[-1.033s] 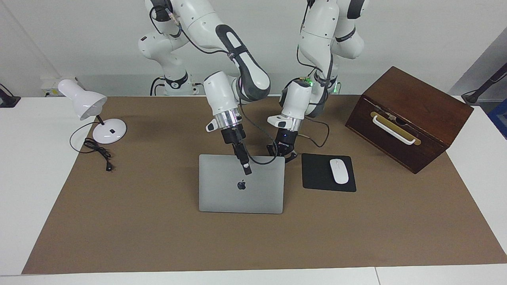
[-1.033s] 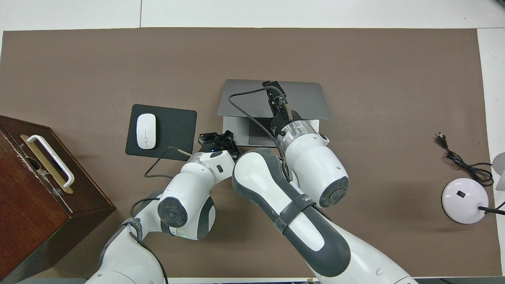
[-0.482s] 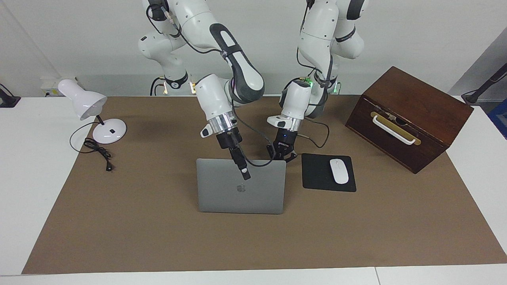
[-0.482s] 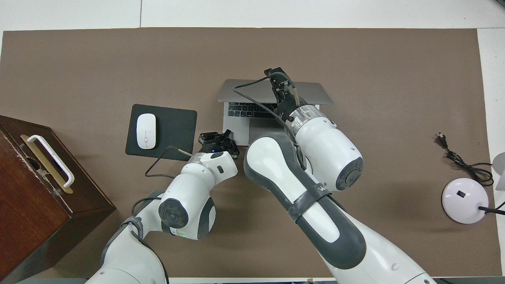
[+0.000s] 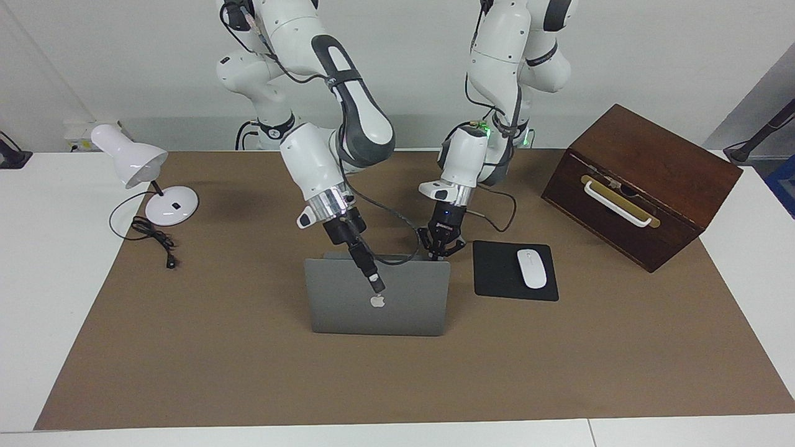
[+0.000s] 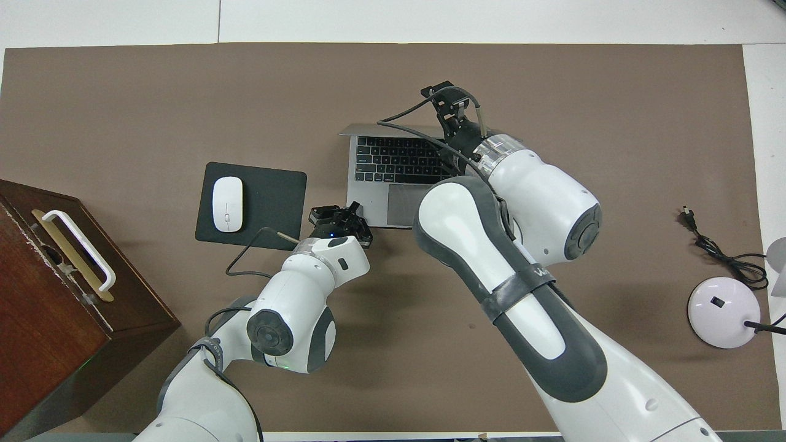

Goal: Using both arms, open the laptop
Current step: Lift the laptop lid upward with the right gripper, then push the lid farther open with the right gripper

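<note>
Laptop lid higher than before

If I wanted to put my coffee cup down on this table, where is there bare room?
The widest bare stretch of brown mat runs along the edge farthest from the robots, past the laptop. Another lies between the laptop and the desk lamp. It is crowded where the right gripper and left gripper work at the laptop, beside the mouse pad.
</note>
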### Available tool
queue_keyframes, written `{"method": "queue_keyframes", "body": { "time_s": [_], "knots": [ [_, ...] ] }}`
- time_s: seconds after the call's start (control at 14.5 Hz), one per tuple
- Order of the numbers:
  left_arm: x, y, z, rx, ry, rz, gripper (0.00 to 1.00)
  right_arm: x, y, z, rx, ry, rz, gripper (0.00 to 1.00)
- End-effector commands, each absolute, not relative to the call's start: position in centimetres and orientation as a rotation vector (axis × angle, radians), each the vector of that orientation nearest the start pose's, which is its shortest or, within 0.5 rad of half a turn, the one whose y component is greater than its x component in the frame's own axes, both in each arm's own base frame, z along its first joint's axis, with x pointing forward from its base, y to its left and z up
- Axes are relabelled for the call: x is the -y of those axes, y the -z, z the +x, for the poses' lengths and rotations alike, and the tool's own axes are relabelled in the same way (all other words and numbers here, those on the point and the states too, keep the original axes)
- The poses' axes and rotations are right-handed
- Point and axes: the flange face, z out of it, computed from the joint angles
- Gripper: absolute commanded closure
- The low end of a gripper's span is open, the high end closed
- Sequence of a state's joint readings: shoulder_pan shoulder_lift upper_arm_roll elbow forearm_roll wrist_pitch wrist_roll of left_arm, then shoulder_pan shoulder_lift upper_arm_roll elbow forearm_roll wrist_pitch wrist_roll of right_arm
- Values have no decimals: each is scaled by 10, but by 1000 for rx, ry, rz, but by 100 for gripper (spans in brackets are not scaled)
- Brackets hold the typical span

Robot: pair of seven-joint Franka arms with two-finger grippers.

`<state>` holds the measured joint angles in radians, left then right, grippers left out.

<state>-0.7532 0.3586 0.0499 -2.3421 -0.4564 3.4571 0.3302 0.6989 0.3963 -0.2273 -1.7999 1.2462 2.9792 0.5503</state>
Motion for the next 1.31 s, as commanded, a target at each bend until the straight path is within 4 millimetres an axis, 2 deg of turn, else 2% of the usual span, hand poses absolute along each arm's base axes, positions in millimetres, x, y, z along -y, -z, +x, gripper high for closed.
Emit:
{"method": "queue_keyframes", "body": {
  "time_s": [0.0,0.14,0.21,0.41,0.62,0.76,0.96,1.24],
  "knots": [
    [317,-249,460,-860,1153,-2936,100,-244,-405,644,-1326,322,-1935,2],
    [317,-248,460,-860,1153,-2935,100,-249,-442,661,-1359,278,-1996,2],
    [317,-248,460,-860,1153,-2934,100,-247,-454,666,-1373,279,-2006,2],
    [317,-247,460,-860,1153,-2933,100,-245,-452,672,-1372,284,-2029,2],
    [317,-248,460,-859,1157,-2932,100,-241,-460,684,-1368,255,-2046,2],
    [316,-248,460,-860,1162,-2929,100,-234,-456,688,-1373,269,-2066,2],
    [316,-248,460,-860,1162,-2929,100,-230,-464,698,-1369,264,-2069,2],
    [316,-248,460,-860,1162,-2929,100,-227,-466,709,-1364,268,-2075,2]
  ]
}}
